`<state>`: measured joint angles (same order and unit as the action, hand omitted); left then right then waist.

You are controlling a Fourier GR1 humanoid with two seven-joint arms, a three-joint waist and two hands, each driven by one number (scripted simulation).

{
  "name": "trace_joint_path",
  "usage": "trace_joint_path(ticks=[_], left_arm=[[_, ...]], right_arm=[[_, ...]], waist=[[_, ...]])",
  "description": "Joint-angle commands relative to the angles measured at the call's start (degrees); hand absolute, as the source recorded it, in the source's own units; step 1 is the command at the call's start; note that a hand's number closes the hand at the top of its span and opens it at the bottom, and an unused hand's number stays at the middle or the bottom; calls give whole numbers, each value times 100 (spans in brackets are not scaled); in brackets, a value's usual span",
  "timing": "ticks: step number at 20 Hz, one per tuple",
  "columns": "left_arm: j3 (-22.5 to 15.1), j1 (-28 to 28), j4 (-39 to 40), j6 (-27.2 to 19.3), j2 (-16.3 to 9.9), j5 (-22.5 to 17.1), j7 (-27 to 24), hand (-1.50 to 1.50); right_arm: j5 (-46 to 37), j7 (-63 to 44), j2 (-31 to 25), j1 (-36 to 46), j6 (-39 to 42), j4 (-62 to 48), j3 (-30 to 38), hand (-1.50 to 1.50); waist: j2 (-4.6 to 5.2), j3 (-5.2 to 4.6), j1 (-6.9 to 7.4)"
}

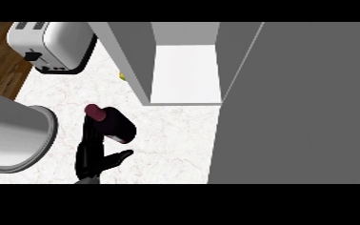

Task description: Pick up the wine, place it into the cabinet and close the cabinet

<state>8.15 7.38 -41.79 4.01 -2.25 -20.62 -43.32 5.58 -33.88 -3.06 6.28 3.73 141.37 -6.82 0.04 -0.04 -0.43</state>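
Observation:
The wine bottle point(112, 124) is dark maroon with a pink top and stands on the marble counter point(175, 138), left of centre, its top tilted toward the upper left. My left hand point(91, 158) comes in from the lower edge. Its fingers point(88, 132) lie straight along the bottle's left side and its thumb is spread out to the right below the bottle, so the hand is open. The cabinet point(186, 74) stands open beyond the bottle, showing a white shelf. Its grey door point(288, 105) swings out and fills the right side. My right hand does not show.
A silver toaster point(49, 45) sits at the back left. A round grey vessel point(25, 136) lies at the left edge, close to my left hand. A small yellow thing point(122, 76) peeks out beside the cabinet's left wall point(130, 59).

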Motion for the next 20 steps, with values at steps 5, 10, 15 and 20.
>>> trace_joint_path(ticks=[5, 10, 15, 20], left_arm=[[164, 554, 1182, 443, 54, 49, -870, -150], [155, 860, 1243, 348, 167, 47, -805, -150], [352, 1039, 1879, 605, -128, 61, -1350, -150], [447, 1206, 1510, 157, 140, -99, -1140, 150]], right_arm=[[186, -324, -3, -224, 4, 606, -114, -150], [343, -469, -57, 0, 5, 545, 81, -150], [53, -256, 127, -118, -39, 477, -215, -150], [47, -322, 161, -12, -85, 333, -239, -150]], waist=[[-3, 1, 4], [-4, 2, -11], [15, -6, -70], [3, -2, -34]])
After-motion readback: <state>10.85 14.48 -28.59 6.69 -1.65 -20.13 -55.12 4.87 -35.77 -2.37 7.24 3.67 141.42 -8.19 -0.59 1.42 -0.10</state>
